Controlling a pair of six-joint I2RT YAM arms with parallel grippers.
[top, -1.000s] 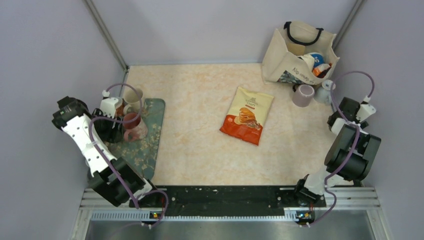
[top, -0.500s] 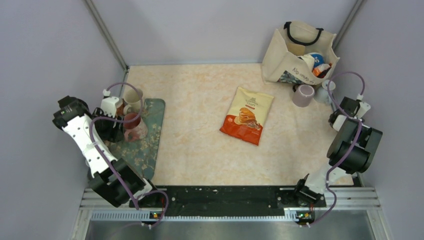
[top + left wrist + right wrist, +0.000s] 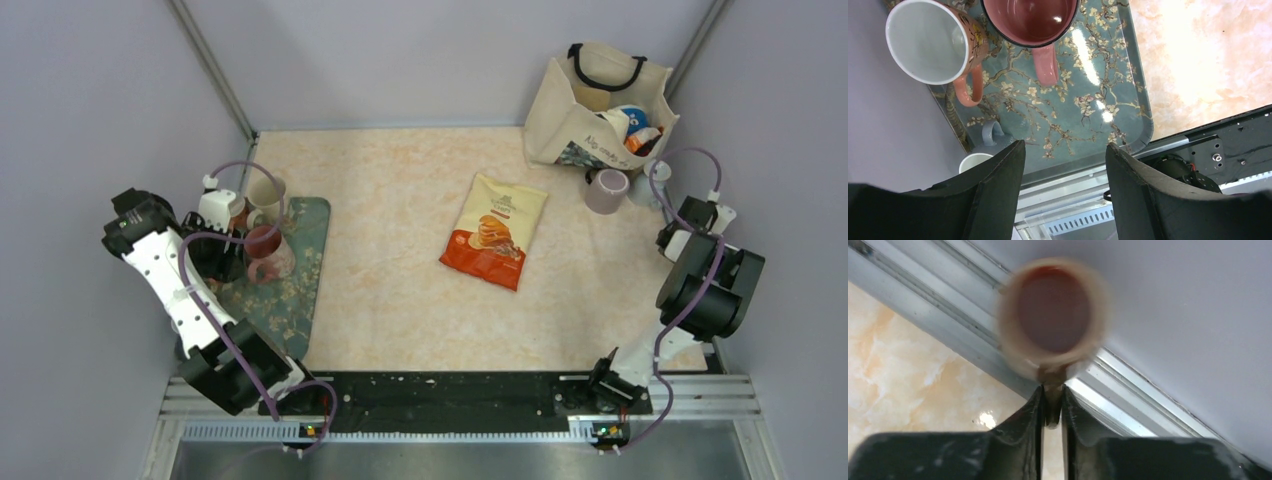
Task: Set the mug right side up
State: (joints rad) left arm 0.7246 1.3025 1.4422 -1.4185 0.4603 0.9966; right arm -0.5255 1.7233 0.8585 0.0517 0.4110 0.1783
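The right claw (image 3: 1052,410) was clenched on the handle of the cream mug (image 3: 1053,315), its fingers (image 3: 1030,415) pinching the thin loop at the lower middle of the right wrist view. A handle grip of that kind probably served to give leverage for rolling the mug over. Its brown-lined mouth faced the camera, blurred, against the wall (image 3: 1173,315) and a metal rail (image 3: 948,315), at the right edge of the top view near the tote bag (image 3: 590,110) and a lilac mug (image 3: 606,190). Whether it rested on anything could not be told. The left claw (image 3: 1063,165) hung released over the floral tray (image 3: 1098,100), holding nothing, above a pink mug (image 3: 1030,20) and an orange mug (image 3: 928,40) standing mouth-up. The worktop (image 3: 400,200) was pale marbled peach, a snack bag (image 3: 495,230) at its centre, with plain lilac-grey wall on three sides
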